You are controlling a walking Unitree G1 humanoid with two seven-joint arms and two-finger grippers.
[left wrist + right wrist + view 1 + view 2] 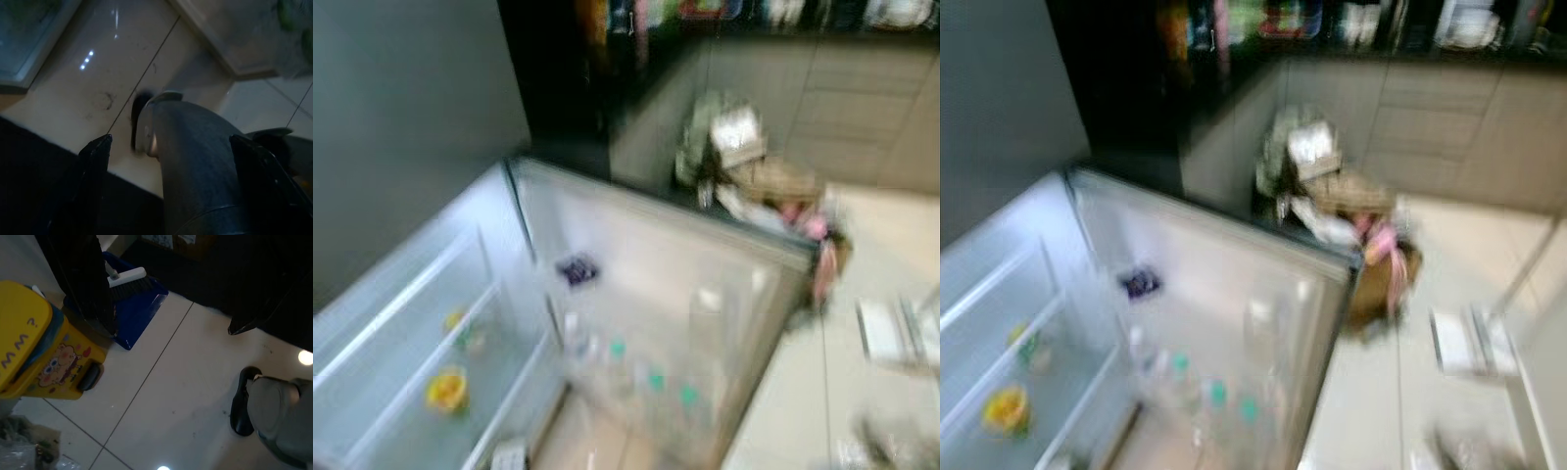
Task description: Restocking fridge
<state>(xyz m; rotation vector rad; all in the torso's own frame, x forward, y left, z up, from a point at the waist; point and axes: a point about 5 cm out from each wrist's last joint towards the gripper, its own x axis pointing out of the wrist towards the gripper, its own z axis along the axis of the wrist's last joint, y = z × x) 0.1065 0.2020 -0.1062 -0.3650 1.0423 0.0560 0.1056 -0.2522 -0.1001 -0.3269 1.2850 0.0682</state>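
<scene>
The white fridge point(421, 323) stands open, a yellow item point(446, 389) on its glass shelf and clear green-capped bottles point(651, 384) in its door. Left gripper point(168, 147) and right gripper point(171, 298) hang spread above the floor.

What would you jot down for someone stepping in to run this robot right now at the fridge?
Left gripper: open, hanging idle over the floor tiles, holding nothing.
Right gripper: open, empty, hanging near a yellow bin and a blue dustpan.
Fridge door stands open; bottles sit in its rack, and a yellow item lies on an inner shelf.
Head views are blurred.
Left: pick up stock; none is in hand yet.
</scene>
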